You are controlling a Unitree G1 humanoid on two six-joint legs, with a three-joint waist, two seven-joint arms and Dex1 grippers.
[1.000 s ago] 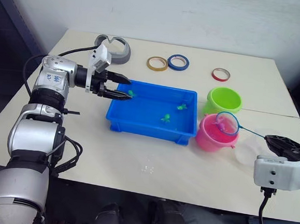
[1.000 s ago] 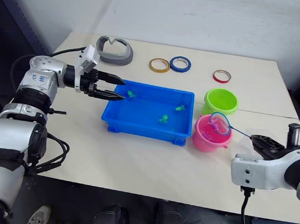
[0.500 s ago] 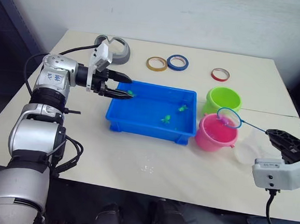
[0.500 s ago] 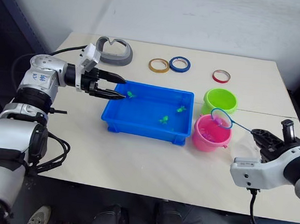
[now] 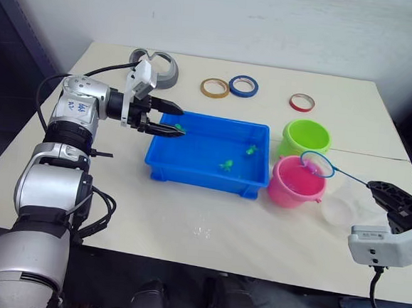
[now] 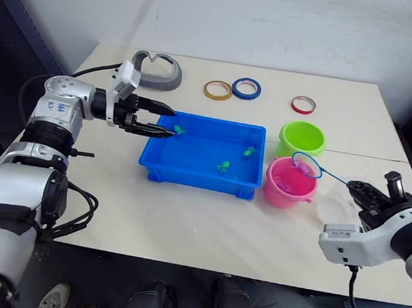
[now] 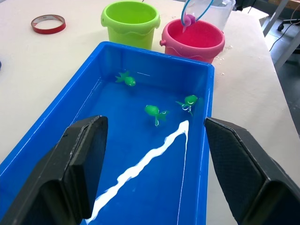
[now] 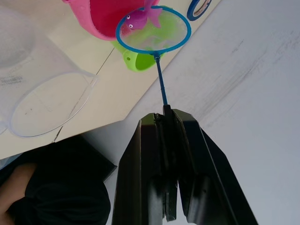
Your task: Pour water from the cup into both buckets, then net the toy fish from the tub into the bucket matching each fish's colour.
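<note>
While the right gripper (image 8: 171,117) has its jaws clamped on the net (image 8: 153,29) handle, a pink fish (image 8: 140,18) sits in the hoop over the pink bucket (image 5: 294,182) — tub (image 5: 190,168) at its 9 o'clock. Left gripper (image 5: 171,120) jaws wide over the tub's far-left corner.

I've barely moved my right hand (image 8: 169,123) over the last second, and the net (image 5: 316,165) it clamps by the handle has stayed nearly in place with it. As a second ago, the hoop rides above the pink bucket's edge on the clear cup (image 5: 345,206) side, a pink fish (image 8: 140,18) lying in its mesh. The clear cup still shows beside the pink bucket.
</note>
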